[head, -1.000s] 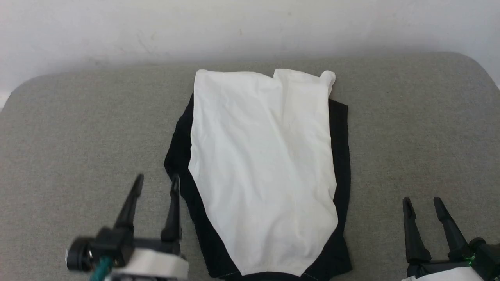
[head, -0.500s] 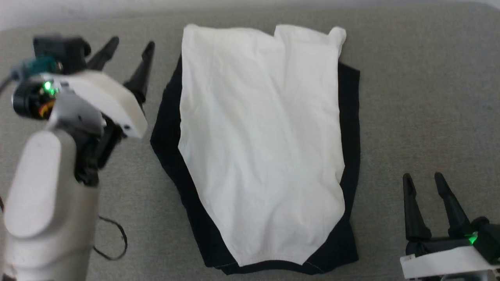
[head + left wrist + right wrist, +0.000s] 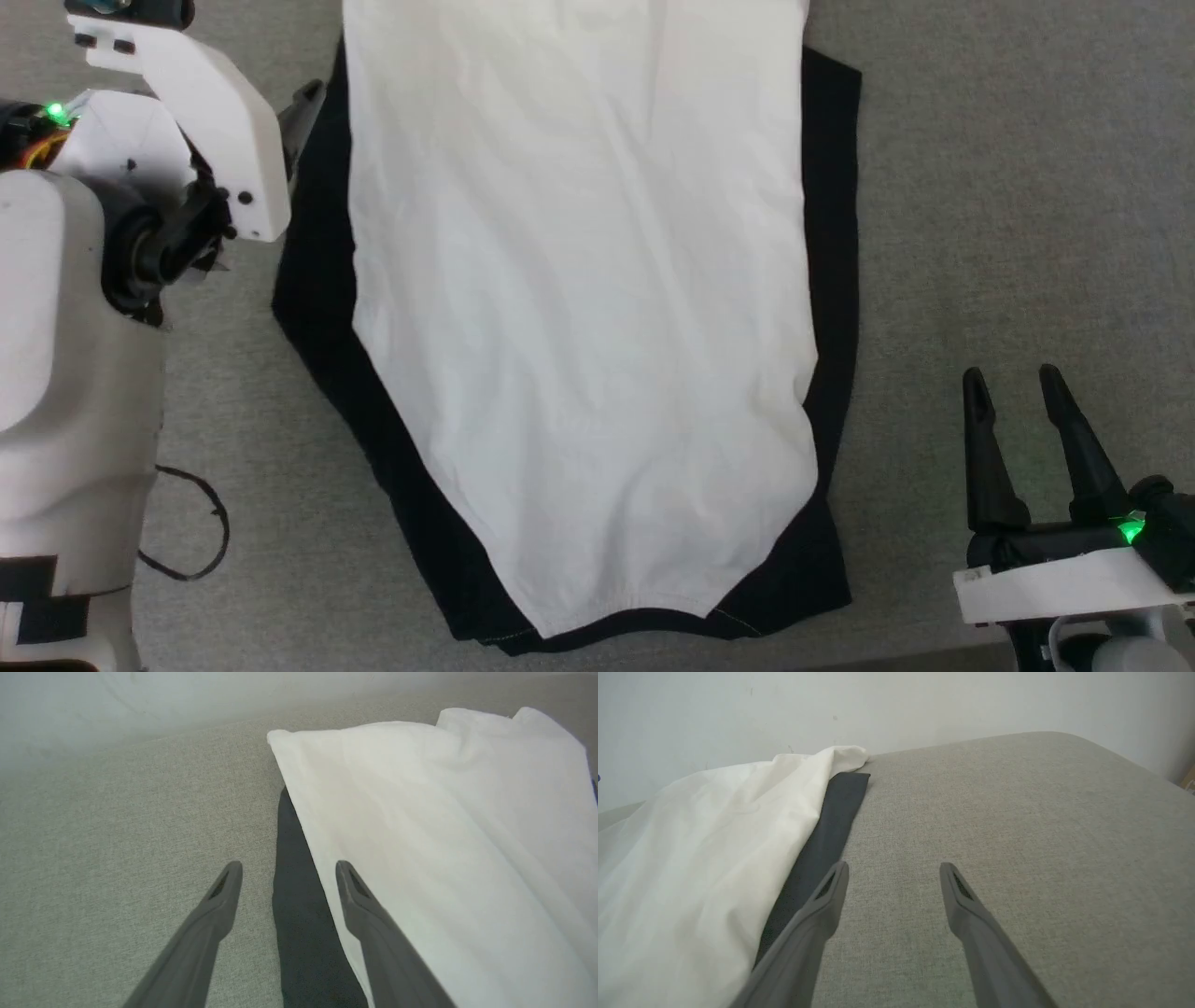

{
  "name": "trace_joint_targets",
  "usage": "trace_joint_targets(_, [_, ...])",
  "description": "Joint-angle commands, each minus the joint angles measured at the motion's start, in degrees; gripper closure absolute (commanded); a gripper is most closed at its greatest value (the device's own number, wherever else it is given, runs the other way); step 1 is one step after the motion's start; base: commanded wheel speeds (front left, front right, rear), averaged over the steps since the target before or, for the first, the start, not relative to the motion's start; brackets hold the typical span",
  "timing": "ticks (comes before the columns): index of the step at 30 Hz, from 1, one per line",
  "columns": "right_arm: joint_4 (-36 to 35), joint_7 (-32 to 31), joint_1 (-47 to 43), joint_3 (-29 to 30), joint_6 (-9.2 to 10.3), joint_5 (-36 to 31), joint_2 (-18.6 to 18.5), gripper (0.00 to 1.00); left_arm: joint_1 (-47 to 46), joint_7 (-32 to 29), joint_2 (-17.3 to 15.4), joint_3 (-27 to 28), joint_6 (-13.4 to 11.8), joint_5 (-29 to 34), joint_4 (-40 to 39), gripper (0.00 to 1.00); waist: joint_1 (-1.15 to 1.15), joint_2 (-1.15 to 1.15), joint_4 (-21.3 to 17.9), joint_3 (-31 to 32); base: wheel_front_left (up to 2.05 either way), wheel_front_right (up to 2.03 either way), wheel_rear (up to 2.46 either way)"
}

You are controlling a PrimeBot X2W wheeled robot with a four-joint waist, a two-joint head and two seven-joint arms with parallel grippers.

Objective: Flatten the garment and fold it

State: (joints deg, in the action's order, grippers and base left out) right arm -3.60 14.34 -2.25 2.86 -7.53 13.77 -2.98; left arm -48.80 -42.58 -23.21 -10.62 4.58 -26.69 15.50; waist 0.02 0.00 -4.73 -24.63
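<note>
while the shirt (image 3: pixel 579 308) lies flat on the grey pad (image 3: pixel 1008 187), folded into a long white panel with black cloth showing along both long sides and under the near hem, both grippers are empty. the left gripper (image 3: pixel 288 865) is at the shirt's left edge, toward its far end. its fingers are spread wide with nothing clamped between them. in the left wrist view one finger (image 3: pixel 219 905) is over bare pad and the other is over the line where white meets black (whether either tip touches the cloth, i cannot tell). the pale left arm (image 3: pixel 65 373) rises along the left side of the head view, and a thin black cable (image 3: pixel 224 518) loops on the pad beside it. the right gripper (image 3: pixel 1012 373) is at the lower right, apart from the shirt's right edge, fingers parted about as wide and holding nothing. the right wrist view shows them over bare pad, with the black strip and the white panel off to their left. the white panel is lightly creased, and its far right corner is bunched up a little, close to the pale wall (image 3: pixel 878 704) behind the pad.
</note>
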Motion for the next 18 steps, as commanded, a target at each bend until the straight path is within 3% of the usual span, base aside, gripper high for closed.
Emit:
trace_joint_targets(1, [-0.15,0.50,0.89,0.08,0.04,0.42,0.10,0.00,-0.73,-0.31,-0.50,-0.23,0.43,0.40,0.44,0.00,-0.02,0.00,-2.07,-2.29,0.00,0.00,0.00])
trace_joint_targets(18, [-0.41,0.64,2.45,1.30,0.04,0.22,0.10,0.00,-0.56,-2.08,-3.15,0.53,-0.74,-0.48,4.00,0.00,-0.02,0.00,-3.30,-6.29,0.00,0.00,0.00])
